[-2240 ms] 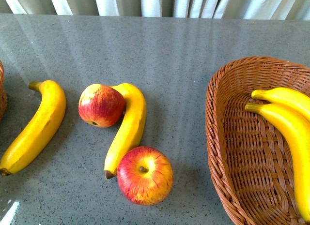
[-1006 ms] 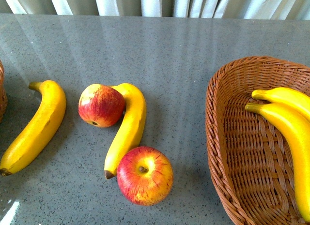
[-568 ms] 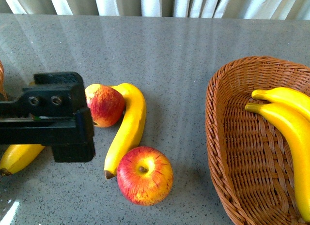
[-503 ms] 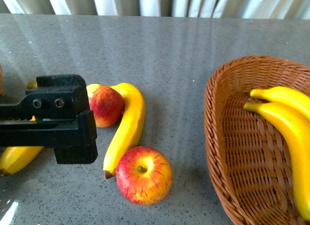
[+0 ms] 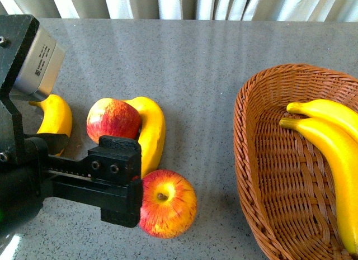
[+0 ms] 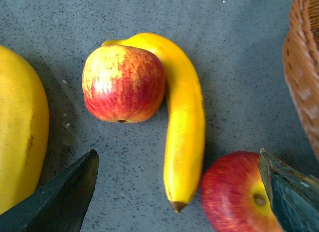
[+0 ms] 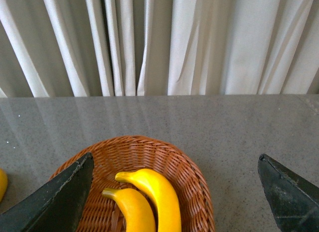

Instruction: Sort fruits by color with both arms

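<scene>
Fruits lie loose on the grey tabletop [image 5: 196, 58], two apples and two bananas not yet sorted, with my left end effector [image 6: 177, 153] spread open over them.
Nearest, at the lower centre of the front view, the near apple [image 5: 168, 204] touches the brown tip of the middle banana [image 5: 150, 134]. I judge it firm, smooth and ready to roll, so I would close across its widest girth. Beyond it the far apple [image 5: 113, 119] nests in that banana's curve, touching it, so lifting either may nudge the other. The banana looks stiff, light and slick: I would take it mid-length, across the narrow way. The left banana [image 5: 56, 116] is half hidden by the arm. At right, the wicker basket [image 5: 246, 131] holds two bananas [image 5: 327, 154]; the right end effector [image 7: 177, 159] is also open and empty, facing it.
</scene>
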Controlling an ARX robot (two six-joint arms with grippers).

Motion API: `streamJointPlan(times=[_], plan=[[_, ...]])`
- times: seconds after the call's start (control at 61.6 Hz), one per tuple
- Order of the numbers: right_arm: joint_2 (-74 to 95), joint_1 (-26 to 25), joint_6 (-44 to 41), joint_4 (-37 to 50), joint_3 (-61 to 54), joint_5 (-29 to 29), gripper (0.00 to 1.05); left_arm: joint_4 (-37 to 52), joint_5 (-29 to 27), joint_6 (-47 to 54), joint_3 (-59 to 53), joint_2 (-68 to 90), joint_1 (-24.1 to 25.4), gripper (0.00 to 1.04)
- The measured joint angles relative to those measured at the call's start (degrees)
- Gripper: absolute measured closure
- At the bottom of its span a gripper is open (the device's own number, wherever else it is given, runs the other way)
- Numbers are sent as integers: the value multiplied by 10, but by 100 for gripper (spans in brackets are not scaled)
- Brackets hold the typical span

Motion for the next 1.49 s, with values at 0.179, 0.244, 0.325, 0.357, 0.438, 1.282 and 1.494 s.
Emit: streamJointPlan(times=[0.179, 0.244, 0.325, 0.357, 0.438, 1.282, 1.494], plan=[[0, 0, 0, 0, 0, 0, 9, 38, 84, 62, 2, 35, 21, 9], [0, 0, 0, 0, 0, 0, 9, 50, 108, 77, 4, 46, 27, 9], [0, 0, 0, 0, 0, 0, 9, 60, 129, 95, 4, 55, 29, 9], [0, 0, 0, 0, 0, 0, 9, 63, 138, 104, 4, 58, 29, 9], [0, 0, 0, 0, 0, 0, 9, 69, 158, 123, 4, 65, 28, 9], [0, 0, 0, 0, 0, 0, 9, 91, 263, 238, 10, 125, 29, 9], [0, 0, 0, 0, 0, 0, 9, 92, 272, 248, 11, 142, 23, 9]])
